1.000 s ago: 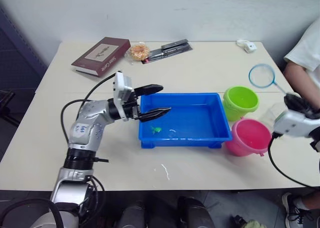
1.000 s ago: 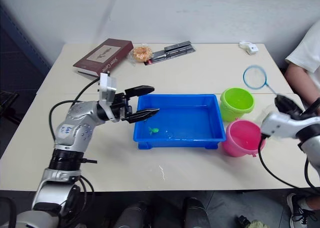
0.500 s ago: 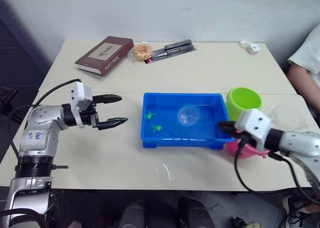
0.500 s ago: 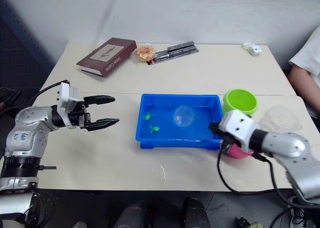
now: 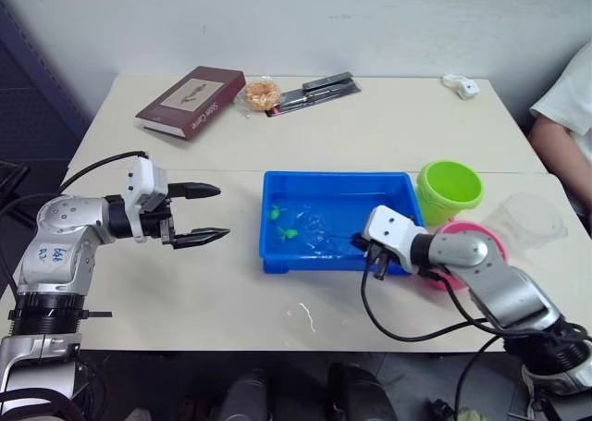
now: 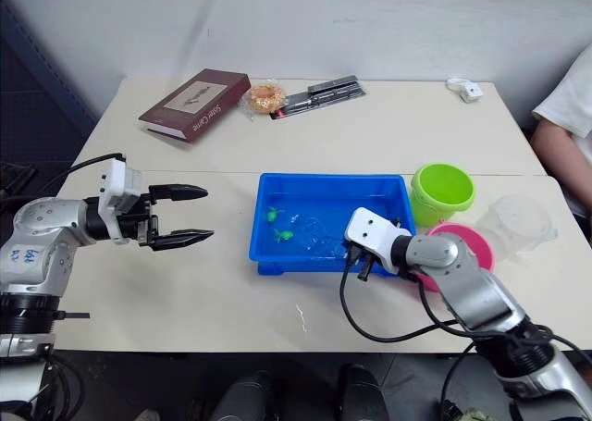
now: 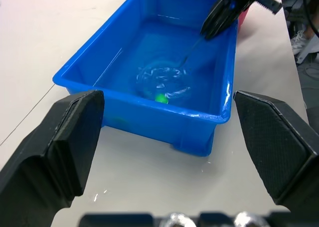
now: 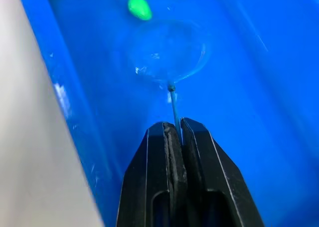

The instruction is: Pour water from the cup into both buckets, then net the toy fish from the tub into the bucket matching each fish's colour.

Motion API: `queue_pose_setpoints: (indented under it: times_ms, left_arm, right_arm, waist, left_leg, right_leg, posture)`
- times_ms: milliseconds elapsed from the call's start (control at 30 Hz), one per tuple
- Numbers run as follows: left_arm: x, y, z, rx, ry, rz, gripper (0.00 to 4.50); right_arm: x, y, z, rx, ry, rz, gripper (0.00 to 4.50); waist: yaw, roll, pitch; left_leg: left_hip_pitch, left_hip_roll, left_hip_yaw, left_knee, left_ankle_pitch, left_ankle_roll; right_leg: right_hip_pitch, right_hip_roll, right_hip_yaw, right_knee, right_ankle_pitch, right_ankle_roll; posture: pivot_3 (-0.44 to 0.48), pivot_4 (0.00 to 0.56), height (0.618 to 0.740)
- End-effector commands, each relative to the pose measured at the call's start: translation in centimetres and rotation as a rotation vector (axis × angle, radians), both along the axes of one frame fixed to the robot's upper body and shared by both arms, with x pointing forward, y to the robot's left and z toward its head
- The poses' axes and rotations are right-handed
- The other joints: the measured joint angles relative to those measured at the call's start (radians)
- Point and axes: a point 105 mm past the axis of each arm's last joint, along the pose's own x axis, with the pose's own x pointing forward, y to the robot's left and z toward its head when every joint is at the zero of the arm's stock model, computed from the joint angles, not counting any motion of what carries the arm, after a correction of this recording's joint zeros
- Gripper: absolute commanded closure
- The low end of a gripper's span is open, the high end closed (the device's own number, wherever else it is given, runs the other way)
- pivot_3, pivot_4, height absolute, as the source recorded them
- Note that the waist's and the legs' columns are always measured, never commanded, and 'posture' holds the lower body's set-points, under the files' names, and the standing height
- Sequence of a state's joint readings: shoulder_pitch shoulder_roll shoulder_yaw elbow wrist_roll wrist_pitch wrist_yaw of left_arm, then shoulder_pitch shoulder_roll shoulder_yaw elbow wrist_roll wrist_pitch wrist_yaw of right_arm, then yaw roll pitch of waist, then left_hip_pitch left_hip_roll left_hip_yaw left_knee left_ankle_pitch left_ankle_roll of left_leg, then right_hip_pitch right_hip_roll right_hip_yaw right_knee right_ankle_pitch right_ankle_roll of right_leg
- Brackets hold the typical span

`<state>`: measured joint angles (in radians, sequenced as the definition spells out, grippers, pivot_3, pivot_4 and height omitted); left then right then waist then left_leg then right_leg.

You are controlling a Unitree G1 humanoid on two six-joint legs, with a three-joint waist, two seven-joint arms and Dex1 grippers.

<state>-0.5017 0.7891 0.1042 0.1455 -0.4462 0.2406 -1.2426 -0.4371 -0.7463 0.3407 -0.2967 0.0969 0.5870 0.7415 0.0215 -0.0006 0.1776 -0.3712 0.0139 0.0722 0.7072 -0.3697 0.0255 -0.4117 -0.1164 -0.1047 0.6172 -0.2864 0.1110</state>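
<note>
Beige table (image 5: 388, 134) held the tub (image 5: 277, 254). I was netting: right gripper (image 8: 174, 129) pinched the net (image 8: 167, 50) stick, hoop underwater just short of a green fish (image 8: 138, 7). Left gripper (image 5: 208, 213) was spread, idle, well apart. Next I judged: scoop under that fish.

Left gripper (image 5: 208, 214) is hovering, fingers spread wide, pointing right; right gripper (image 8: 174, 132) is reaching left, fingers pinched together.

An office or lab-like room: a plain cream surface (image 5: 388, 130) against a bare white wall (image 5: 370, 18), holding a maroon book (image 5: 188, 102), a stapler (image 5: 310, 91), and a seated person's arm (image 5: 558, 148) at one side.
</note>
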Motion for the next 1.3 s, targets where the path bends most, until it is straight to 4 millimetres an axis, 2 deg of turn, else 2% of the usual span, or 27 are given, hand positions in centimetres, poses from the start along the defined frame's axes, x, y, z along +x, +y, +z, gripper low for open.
queue_pose_setpoints:
  times_ms: [33,333,533,667,733,800,933,1033,1100,1167,1233,1300]
  left_arm:
    - [-0.2,-0.6,1.2,0.064,-0.041,-0.034,0.04]
    - [0.5,-1.0,1.5,0.162,0.003,-0.006,0.04]
    - [0.9,-1.5,1.7,0.255,0.016,-0.002,0.04]
    - [1.3,-3.0,2.9,0.228,0.027,-0.006,0.04]
    - [1.3,-3.7,2.9,0.234,0.035,-0.015,0.04]
    - [1.3,-4.2,2.9,0.229,0.042,-0.019,0.04]
    - [1.5,-5.0,2.7,0.203,0.055,-0.021,0.04]
    - [1.1,-6.7,2.7,0.073,0.065,-0.094,0.04]
    - [0.5,-8.0,4.0,-0.143,0.048,-0.191,0.04]
    - [0.4,-8.0,3.6,-0.179,0.048,-0.211,0.04]
    - [0.5,-7.9,2.3,-0.107,0.039,-0.213,0.04]
    - [0.5,-8.4,1.9,-0.134,0.049,-0.231,0.04]
  right_arm:
    - [0.4,1.6,0.6,0.039,0.001,0.040,4.50]
    - [-0.3,1.9,3.0,0.172,0.065,0.072,4.50]
    - [-1.4,0.5,5.0,0.224,0.066,0.084,4.50]
    - [-2.9,-1.6,6.5,0.242,0.079,0.083,4.50]
    - [-3.2,-3.7,7.1,0.244,0.062,0.030,4.50]
    - [-3.3,-5.4,7.2,0.244,0.044,-0.025,4.50]
    - [-3.4,-7.3,7.3,0.280,0.001,-0.108,4.50]
    - [-4.1,-9.2,7.0,0.318,-0.064,-0.166,4.50]
    - [-5.0,-10.2,6.5,0.312,-0.073,-0.189,4.50]
    - [-5.7,-10.6,6.6,0.313,-0.082,-0.203,4.50]
    - [-6.2,-11.0,7.0,0.320,-0.096,-0.211,4.50]
    - [-6.7,-12.0,8.4,0.353,-0.132,-0.244,4.50]
  waist:
    - [-0.003,0.000,0.000]
    - [-0.003,0.000,0.000]
    - [-0.001,0.000,0.000]
    - [0.005,-0.001,0.000]
    - [0.004,-0.001,0.000]
    - [0.005,-0.001,0.000]
    - [-0.001,-0.001,0.000]
    - [0.004,-0.001,0.000]
    - [0.011,0.000,0.000]
    - [0.009,-0.002,0.001]
    - [0.004,-0.002,0.001]
    - [0.001,-0.001,0.001]
  left_leg:
    - [0.000,0.000,0.000,0.000,0.000,0.000]
    - [0.000,0.000,0.000,0.000,0.000,0.000]
    - [0.000,0.000,0.000,0.000,0.000,0.000]
    - [-0.001,0.000,0.000,0.000,0.000,0.000]
    - [0.000,-0.001,0.000,0.000,0.000,0.000]
    - [0.000,-0.001,0.000,0.000,0.000,0.000]
    - [0.000,-0.001,0.001,0.000,0.000,0.000]
    - [0.001,-0.001,0.001,-0.001,0.000,0.000]
    - [0.000,-0.001,0.001,0.000,0.000,0.000]
    - [0.000,-0.001,0.000,0.001,0.000,0.001]
    - [0.000,-0.001,0.001,0.002,0.000,0.001]
    - [0.002,-0.001,0.001,0.002,0.000,0.001]
  right_leg:
    - [0.000,0.000,0.000,0.000,0.000,0.000]
    - [-0.001,0.000,0.000,0.001,0.000,0.000]
    - [-0.001,0.000,0.000,0.001,0.000,0.000]
    - [-0.001,0.000,0.000,0.001,0.000,0.000]
    - [-0.001,0.000,0.000,0.001,0.000,0.000]
    - [0.000,0.000,0.000,0.001,0.000,0.000]
    - [0.000,0.001,0.001,0.001,0.000,0.000]
    - [-0.001,0.001,0.001,0.001,0.000,0.000]
    - [0.000,0.000,0.001,0.001,0.000,0.000]
    - [0.000,-0.001,0.001,0.001,0.000,0.000]
    - [0.001,-0.001,0.001,0.002,0.000,0.001]
    - [0.001,0.000,0.002,0.002,0.000,0.001]
  posture:
    - [0.000,0.150,0.740]
    - [0.000,0.150,0.740]
    - [0.000,0.150,0.740]
    - [0.000,0.150,0.740]
    - [0.000,0.150,0.740]
    - [0.000,0.150,0.740]
    - [0.000,0.150,0.740]
    - [0.000,0.150,0.740]
    - [0.000,0.150,0.740]
    - [0.000,0.150,0.740]
    - [0.000,0.150,0.740]
    - [0.000,0.150,0.740]
